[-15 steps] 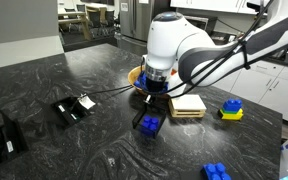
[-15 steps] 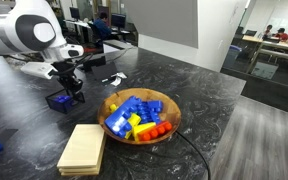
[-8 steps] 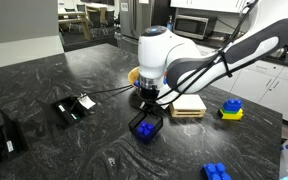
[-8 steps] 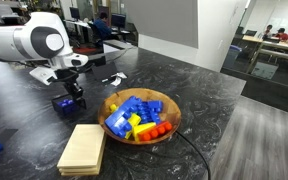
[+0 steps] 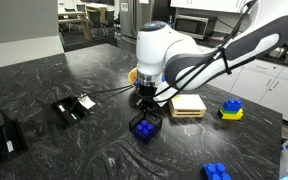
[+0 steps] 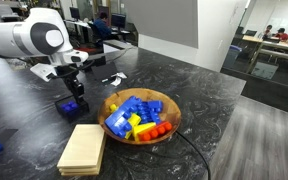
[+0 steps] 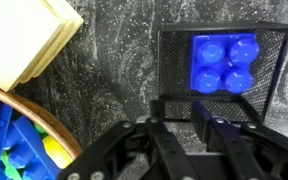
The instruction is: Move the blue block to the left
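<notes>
In an exterior view, the hand [image 5: 144, 113] is some way above the dark tabletop [image 5: 64, 150], over the blue block [image 5: 144, 128]. The block lies near a stack of wooden boards [image 5: 188, 104], and a yellow brick with a blue piece on top [image 5: 231, 110] stands well apart.

In an exterior view, the hand [image 6: 70, 97] hangs over the blue block [image 6: 71, 107], beside the wooden bowl [image 6: 176, 115] of coloured bricks.

Wrist view now: the blue block [image 7: 224, 62] shows four studs up, with the black piece [image 7: 174, 62] framing it. The fingers [image 7: 222, 135] hover above its near edge.
</notes>
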{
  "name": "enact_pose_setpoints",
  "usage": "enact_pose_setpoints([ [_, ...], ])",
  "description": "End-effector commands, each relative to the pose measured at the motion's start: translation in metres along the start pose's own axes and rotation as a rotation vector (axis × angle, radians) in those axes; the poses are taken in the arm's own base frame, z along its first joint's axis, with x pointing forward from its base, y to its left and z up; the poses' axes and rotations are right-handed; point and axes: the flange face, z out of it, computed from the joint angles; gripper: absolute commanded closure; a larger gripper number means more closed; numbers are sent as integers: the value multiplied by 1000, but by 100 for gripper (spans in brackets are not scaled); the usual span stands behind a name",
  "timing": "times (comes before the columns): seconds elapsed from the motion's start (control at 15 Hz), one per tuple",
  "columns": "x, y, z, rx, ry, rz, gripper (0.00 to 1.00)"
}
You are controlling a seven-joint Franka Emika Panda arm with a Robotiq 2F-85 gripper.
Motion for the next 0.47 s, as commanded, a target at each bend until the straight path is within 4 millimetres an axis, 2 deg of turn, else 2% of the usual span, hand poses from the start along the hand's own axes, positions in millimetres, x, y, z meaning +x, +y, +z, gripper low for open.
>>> enact_pose_setpoints([
  [0.0, 0, -1, -2, 1, 2, -1, 56],
  [0.2, 0, -1, 0, -1, -2, -1, 37],
  [0.4, 0, -1, 0, -1, -2, -1, 37],
])
